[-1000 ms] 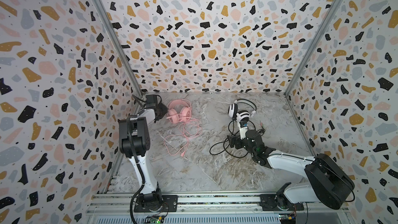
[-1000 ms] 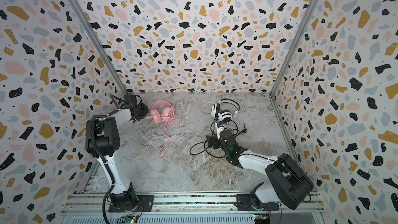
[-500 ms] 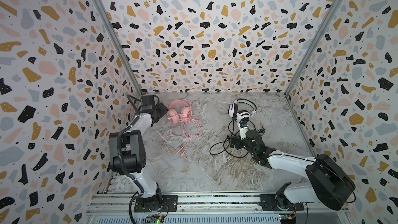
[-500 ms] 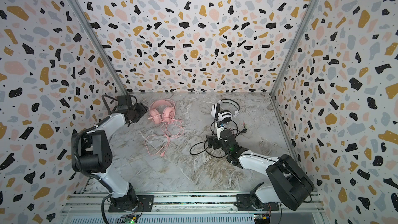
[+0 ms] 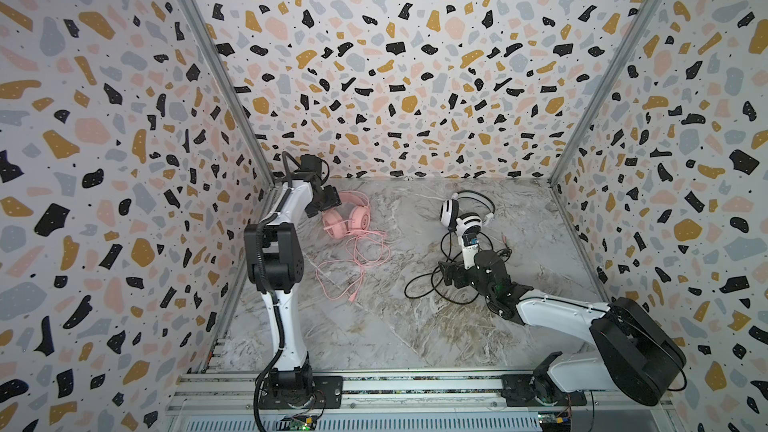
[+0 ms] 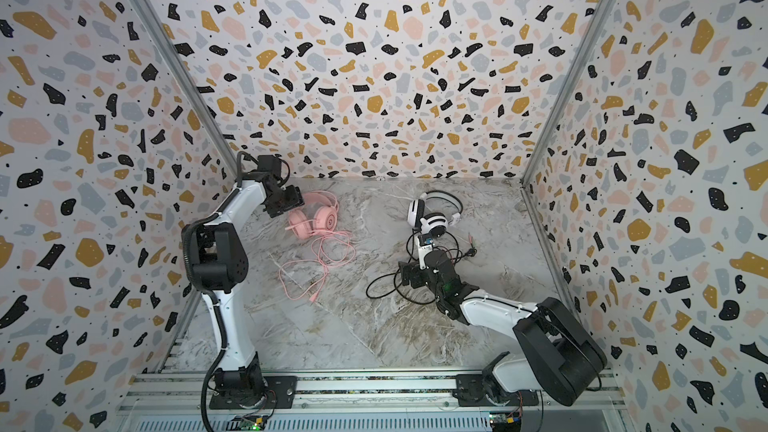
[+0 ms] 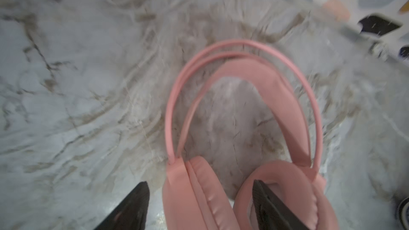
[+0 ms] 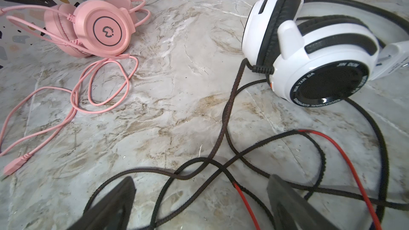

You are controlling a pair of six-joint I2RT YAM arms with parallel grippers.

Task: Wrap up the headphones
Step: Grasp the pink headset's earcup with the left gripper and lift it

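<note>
Our left gripper (image 7: 199, 183), released, straddles an earcup (image 7: 192, 200) of the pink headphones (image 5: 347, 216) in the bench's (image 5: 395, 326) far-left corner. Our right gripper (image 8: 201, 179) gapes over the white headphones' (image 5: 461, 216) black cable (image 8: 230, 107) near the middle of the bench.

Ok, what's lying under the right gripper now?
Crossed loops of the black-and-red cable lie on the marble table between the right gripper's open jaws. Whatever sits beneath the gripper body itself is hidden.

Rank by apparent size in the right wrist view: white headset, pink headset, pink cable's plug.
1. white headset, largest, but nearest the camera, so its true lead over the pink one is unsure.
2. pink headset.
3. pink cable's plug, far smallest.
</note>
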